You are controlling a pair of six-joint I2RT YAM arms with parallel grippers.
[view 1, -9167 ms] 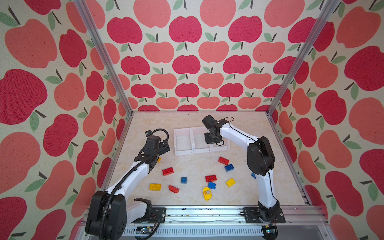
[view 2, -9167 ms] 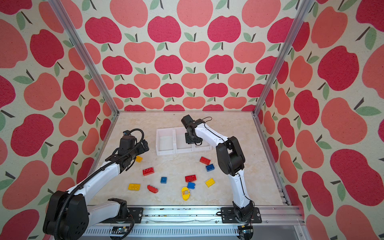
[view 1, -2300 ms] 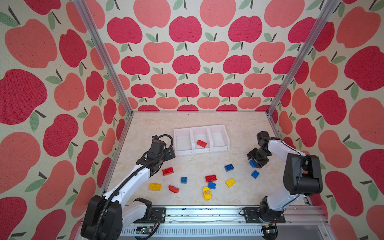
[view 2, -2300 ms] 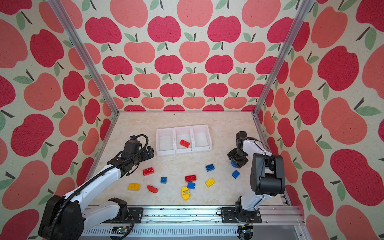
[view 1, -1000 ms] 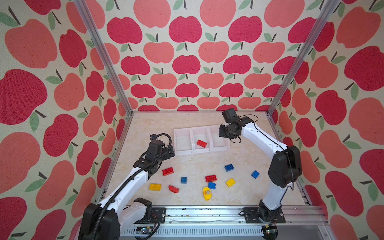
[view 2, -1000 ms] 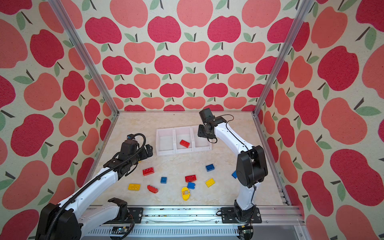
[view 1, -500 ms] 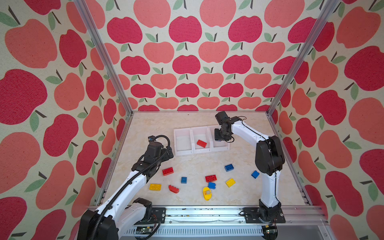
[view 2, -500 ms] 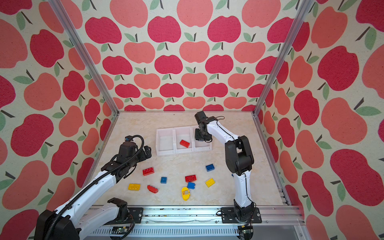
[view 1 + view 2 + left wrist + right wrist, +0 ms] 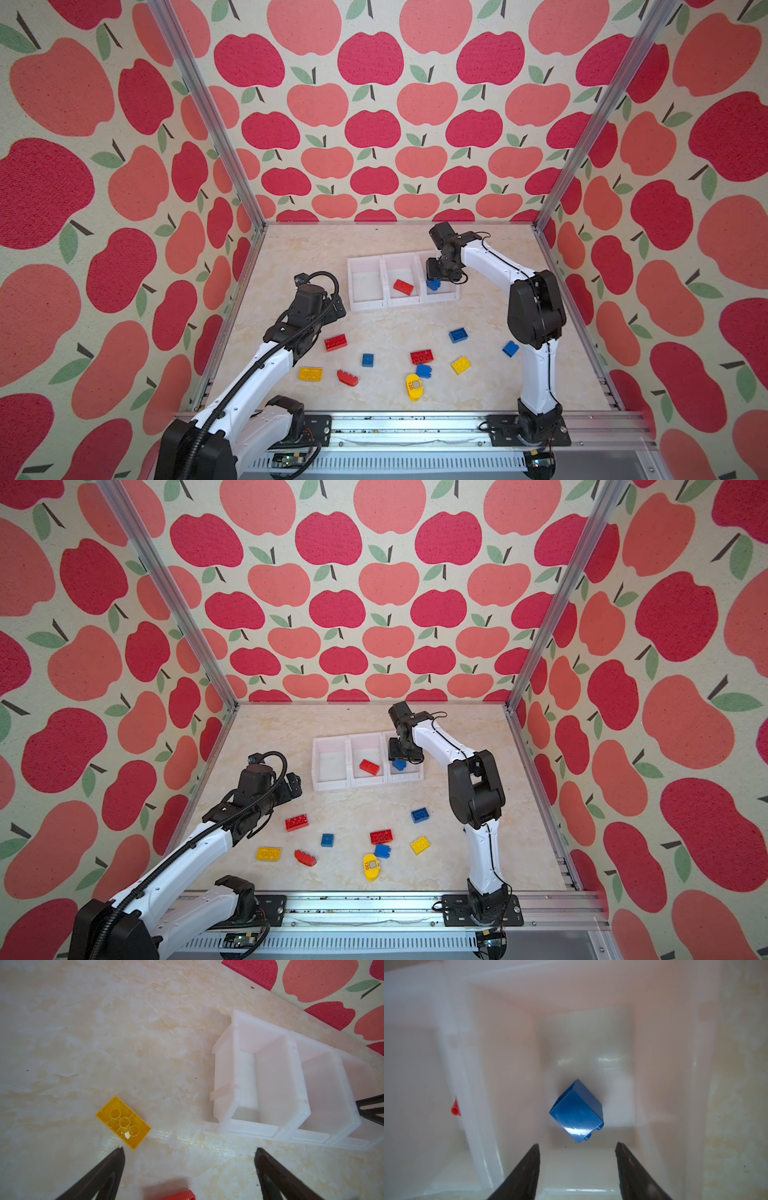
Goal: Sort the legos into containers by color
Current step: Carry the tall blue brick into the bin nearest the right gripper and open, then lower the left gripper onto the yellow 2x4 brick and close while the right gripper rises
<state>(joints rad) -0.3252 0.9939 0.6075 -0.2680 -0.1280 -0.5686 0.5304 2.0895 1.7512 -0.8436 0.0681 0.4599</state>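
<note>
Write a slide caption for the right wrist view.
Right gripper, fingers open, above a blue brick inside a white bin; a red brick peeks from the neighbouring bin.

Left gripper [image 9: 189, 1149] spread wide, low at left — right gripper [image 9: 577, 1145] parted, empty, pointing down, far side.

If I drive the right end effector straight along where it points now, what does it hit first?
Most likely the blue brick inside the rightmost bin, just ahead of the open right end effector; otherwise the bin floor. Depth is hard to judge.
</note>
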